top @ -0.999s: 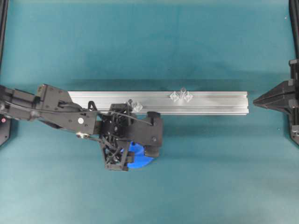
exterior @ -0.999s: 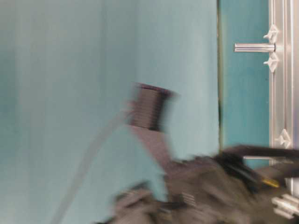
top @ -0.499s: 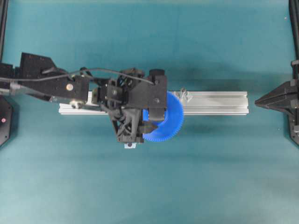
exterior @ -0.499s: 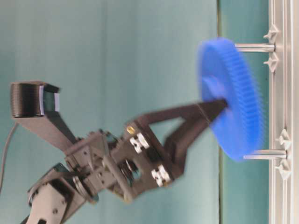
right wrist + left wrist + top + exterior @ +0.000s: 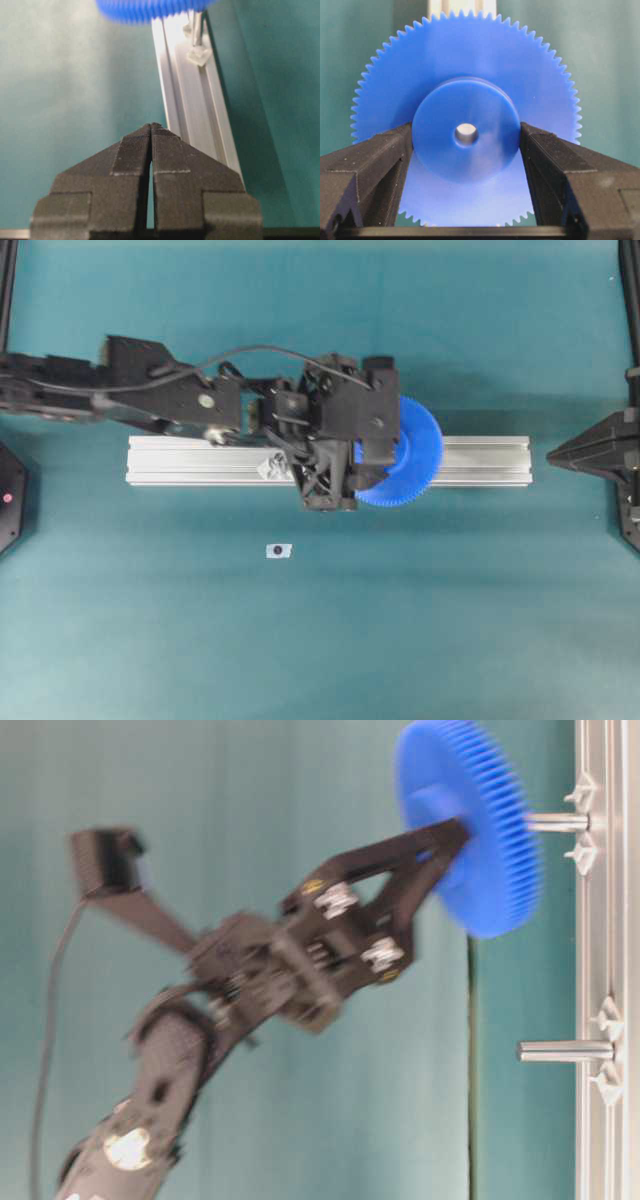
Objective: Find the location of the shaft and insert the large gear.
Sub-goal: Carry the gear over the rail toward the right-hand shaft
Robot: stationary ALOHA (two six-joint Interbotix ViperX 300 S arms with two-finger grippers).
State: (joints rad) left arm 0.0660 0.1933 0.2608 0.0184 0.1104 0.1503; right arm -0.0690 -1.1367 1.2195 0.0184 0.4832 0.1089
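Note:
My left gripper (image 5: 466, 137) is shut on the raised hub of the large gear (image 5: 470, 65), one finger (image 5: 385, 155) pressed against each side. The bright blue gear (image 5: 418, 445) hangs flat above the right part of the aluminium rail (image 5: 480, 460). In the table-level view the gear (image 5: 490, 870) sits at the tip of the shaft (image 5: 562, 821), and something pale grey shows through its centre hole in the left wrist view. Whether the pin has entered the hole I cannot tell. My right gripper (image 5: 552, 455) is shut and empty off the rail's right end.
A second upright pin (image 5: 565, 1049) with clear brackets (image 5: 270, 468) stands on the rail to the left, beside my left arm. A small white tag with a dark dot (image 5: 279, 551) lies on the teal mat in front of the rail.
My left arm lifted the gear from the mat in front of the rail and carried it back and to the right, over the right-hand pin. The right gripper stayed still.

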